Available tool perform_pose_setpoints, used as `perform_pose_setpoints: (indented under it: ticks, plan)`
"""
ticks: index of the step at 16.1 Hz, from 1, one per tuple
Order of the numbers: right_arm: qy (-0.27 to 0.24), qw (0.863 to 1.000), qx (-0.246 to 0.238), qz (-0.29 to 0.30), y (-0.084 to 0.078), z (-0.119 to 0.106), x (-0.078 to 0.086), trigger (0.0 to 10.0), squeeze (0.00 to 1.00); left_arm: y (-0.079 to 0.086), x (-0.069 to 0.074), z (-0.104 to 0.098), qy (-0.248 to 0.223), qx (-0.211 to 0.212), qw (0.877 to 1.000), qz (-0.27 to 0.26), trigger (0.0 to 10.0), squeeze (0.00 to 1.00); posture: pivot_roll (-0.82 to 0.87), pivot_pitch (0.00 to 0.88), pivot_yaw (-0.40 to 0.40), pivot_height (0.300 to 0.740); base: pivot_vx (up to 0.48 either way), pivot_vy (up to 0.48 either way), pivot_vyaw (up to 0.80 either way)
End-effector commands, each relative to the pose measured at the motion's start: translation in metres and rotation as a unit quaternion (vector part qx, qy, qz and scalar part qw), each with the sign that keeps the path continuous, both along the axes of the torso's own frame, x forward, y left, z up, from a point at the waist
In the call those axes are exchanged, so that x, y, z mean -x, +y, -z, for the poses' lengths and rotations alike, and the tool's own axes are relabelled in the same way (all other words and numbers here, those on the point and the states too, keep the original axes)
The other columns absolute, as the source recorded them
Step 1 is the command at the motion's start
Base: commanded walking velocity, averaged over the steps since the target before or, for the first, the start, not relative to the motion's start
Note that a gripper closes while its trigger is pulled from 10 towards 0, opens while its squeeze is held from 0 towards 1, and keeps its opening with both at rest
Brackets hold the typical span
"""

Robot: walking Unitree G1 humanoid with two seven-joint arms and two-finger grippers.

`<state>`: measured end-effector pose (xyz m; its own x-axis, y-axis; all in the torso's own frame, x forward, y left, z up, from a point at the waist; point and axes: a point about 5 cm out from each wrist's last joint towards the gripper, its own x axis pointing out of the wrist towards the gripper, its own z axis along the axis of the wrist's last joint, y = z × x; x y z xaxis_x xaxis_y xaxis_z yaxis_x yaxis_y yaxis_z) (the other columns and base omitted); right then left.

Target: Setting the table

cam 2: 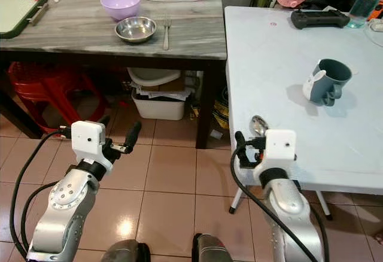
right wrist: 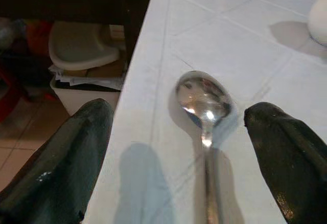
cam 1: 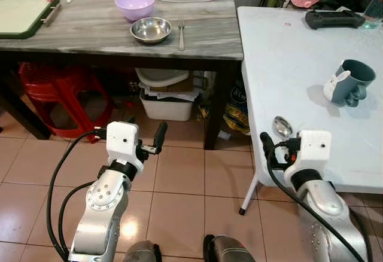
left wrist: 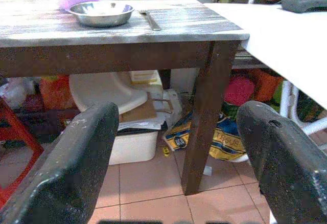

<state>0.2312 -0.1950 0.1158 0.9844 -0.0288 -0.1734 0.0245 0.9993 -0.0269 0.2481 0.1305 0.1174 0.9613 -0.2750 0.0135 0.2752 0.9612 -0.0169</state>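
A shiny metal spoon (right wrist: 204, 112) is laid flat near the edge of the white worktop (cam 1: 287, 64), its long axis running from the robot outward, bowl pointing away; its handle is cut off beneath the right hand (right wrist: 184, 147), whose fingers are spread either side of it. The left hand (left wrist: 179, 152), fingers parted, is held over the tiled floor (cam 1: 179, 172).
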Motion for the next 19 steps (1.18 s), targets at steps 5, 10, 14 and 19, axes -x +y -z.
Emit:
perform_pose_setpoints:
  ticks: [5,10,14,19]
  plan:
    - [0.023,1.0,0.009,0.0,-0.008,0.009,0.012,10.0,0.0,-0.001,0.001,-0.002,0.001,0.001,1.0,0.005,10.0,0.0,0.0,0.099,0.012,0.74,0.0,0.0,0.0]
    - [0.034,0.999,0.019,0.01,-0.013,0.014,0.011,7.4,0.0,0.001,0.003,-0.002,0.002,0.0,1.0,0.004,10.0,0.0,0.01,0.108,0.017,0.74,0.0,0.0,0.0]
    - [0.054,0.998,0.006,0.037,-0.021,0.022,0.009,1.6,0.0,0.003,0.005,-0.002,0.005,-0.005,1.0,0.002,10.0,0.0,0.01,0.122,0.024,0.74,0.0,0.0,0.0]
    - [0.085,0.995,0.02,0.043,-0.03,0.028,0.002,0.0,0.0,0.006,0.007,-0.003,0.008,-0.009,1.0,0.003,10.0,0.0,0.02,0.136,0.033,0.74,0.0,0.0,0.0]
